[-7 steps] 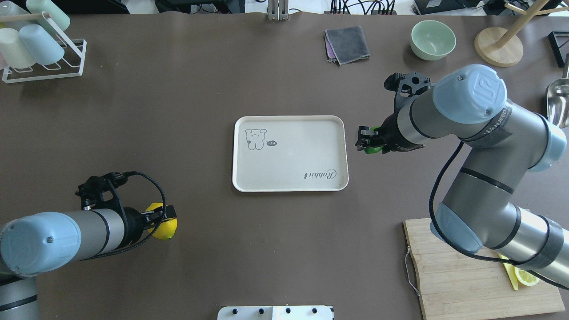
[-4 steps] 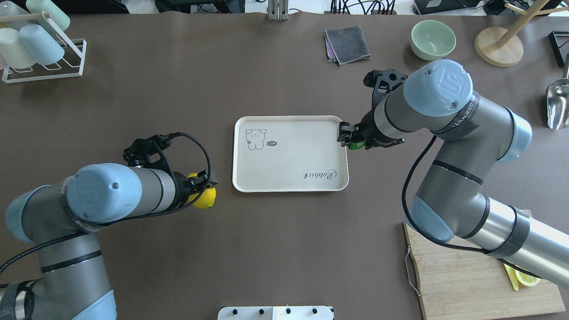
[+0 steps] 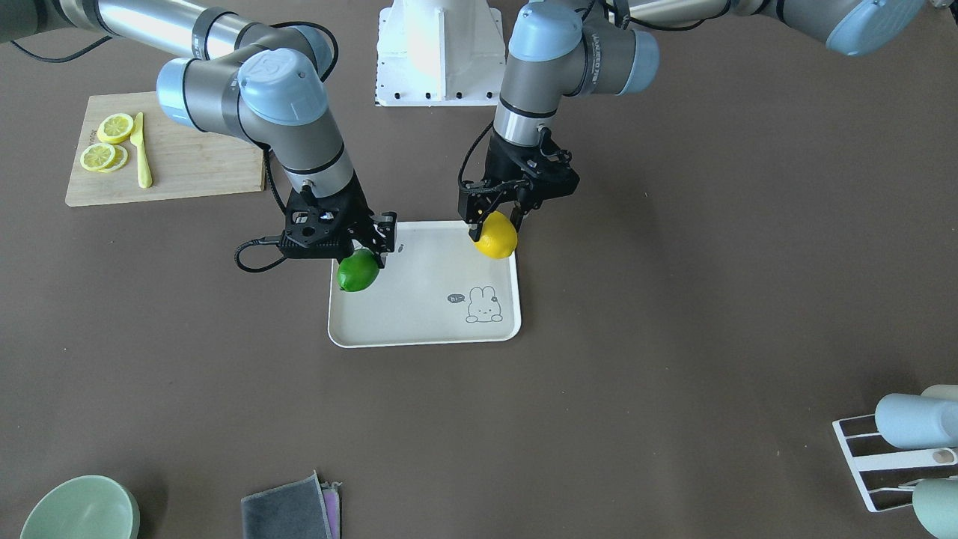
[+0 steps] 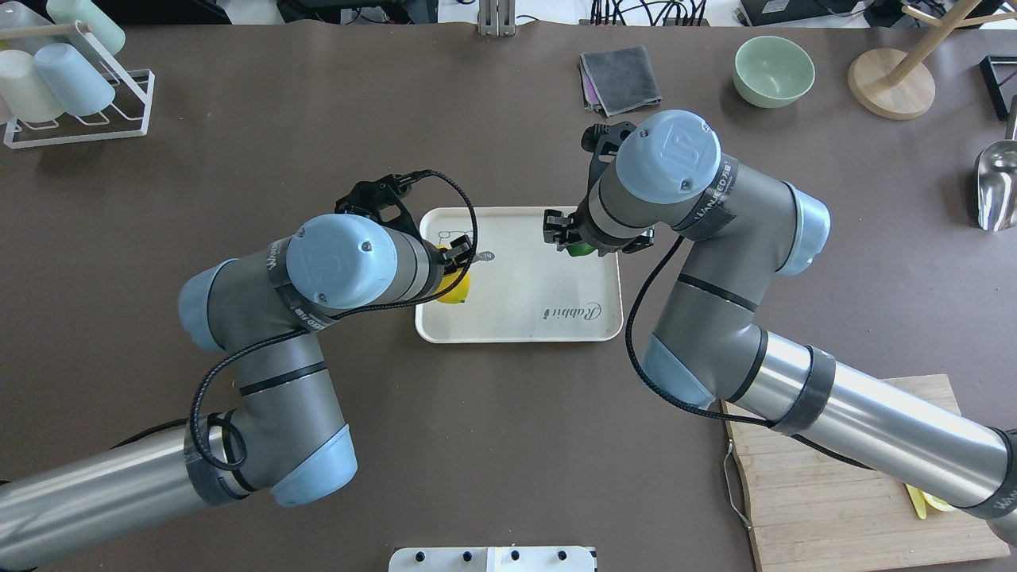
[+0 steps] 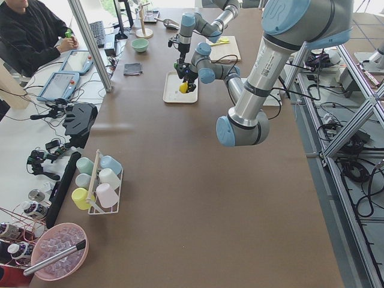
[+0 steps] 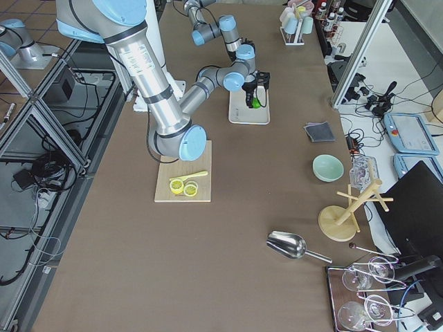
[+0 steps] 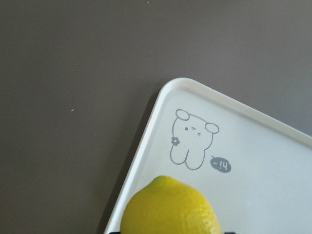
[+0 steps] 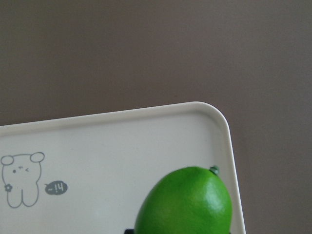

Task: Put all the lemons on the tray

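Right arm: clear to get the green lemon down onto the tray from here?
Likely yes. The right hand holds the green lemon above one end of the tray, nothing lies beneath it, and the left hand with the yellow lemon is at the opposite end.

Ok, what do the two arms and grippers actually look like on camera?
Both alike: the left arm and right arm are silver-grey tubes with pale blue joint caps bearing a UR logo, black bands and a lettered grey strap. The left gripper and right gripper are black two-finger units, each fed by a looping black cable.
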You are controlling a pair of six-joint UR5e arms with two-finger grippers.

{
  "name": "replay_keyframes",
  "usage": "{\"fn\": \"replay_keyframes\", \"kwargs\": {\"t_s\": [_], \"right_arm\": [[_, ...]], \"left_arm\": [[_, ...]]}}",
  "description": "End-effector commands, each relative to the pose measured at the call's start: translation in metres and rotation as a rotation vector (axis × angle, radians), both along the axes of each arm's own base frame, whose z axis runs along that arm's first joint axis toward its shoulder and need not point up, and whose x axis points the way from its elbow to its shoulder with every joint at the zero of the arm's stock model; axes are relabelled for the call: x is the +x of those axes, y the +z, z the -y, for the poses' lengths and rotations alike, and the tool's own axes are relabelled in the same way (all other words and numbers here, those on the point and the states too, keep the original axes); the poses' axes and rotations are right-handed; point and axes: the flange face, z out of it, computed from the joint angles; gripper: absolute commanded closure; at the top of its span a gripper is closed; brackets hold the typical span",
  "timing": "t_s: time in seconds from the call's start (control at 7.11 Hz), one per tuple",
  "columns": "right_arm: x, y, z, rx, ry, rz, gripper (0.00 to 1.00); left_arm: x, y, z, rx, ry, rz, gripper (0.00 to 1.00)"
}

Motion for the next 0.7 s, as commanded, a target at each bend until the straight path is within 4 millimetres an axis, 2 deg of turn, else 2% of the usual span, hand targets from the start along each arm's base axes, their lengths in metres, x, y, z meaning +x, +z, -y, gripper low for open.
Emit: {"fn": "replay_keyframes", "kwargs": {"t_s": [0.0, 0.14, 0.42, 0.56], "right_arm": [[-0.022, 0.013, 0.002, 0.005, -0.001, -0.016, 1.0], [-0.026, 0.014, -0.002, 0.005, -0.007, -0.018, 1.0], [-0.039, 0.025, -0.008, -0.011, -0.025, -0.038, 1.0], [-0.041, 0.026, -0.01, -0.011, -0.03, -0.04, 0.93]], "left_arm": [[0.018, -0.001, 0.019, 0.015, -0.011, -0.025, 1.0], [0.018, -0.001, 0.019, 0.014, -0.009, -0.023, 1.0], [0.008, -0.004, 0.027, 0.008, -0.013, -0.027, 0.65], [0.005, -0.005, 0.028, 0.001, -0.003, -0.036, 0.6]]}}
